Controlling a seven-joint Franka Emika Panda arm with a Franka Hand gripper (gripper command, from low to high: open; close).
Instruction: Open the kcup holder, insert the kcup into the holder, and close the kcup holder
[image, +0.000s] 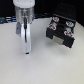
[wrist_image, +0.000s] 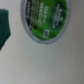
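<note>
The gripper (image: 26, 50) hung over the white table (image: 45, 67), apart from the kcup holder (image: 61, 31) toward the exterior view's left. Its finger spacing was unreadable. The kcup (wrist_image: 46, 21), apparently flat on the table, showed only to the wrist camera.

Colours and patterns, as we record them:

- Worktop (image: 20, 67): plain off-white, with no pattern that we can see.
- Pincer (image: 26, 49): white and pale grey housing; we note darker grey shading along its fingers.
- Kcup holder (image: 61, 32), to the exterior view's right of the pincer: black body, with small red and white specks on its upper face, too blurred for us to read.
- Kcup (wrist_image: 46, 19), seen in the wrist view: bright green top with white lettering, a dark band and a whitish-grey rim.
- Dark teal-green patch (wrist_image: 5, 27) at the wrist view's edge: we cannot identify it.
</note>
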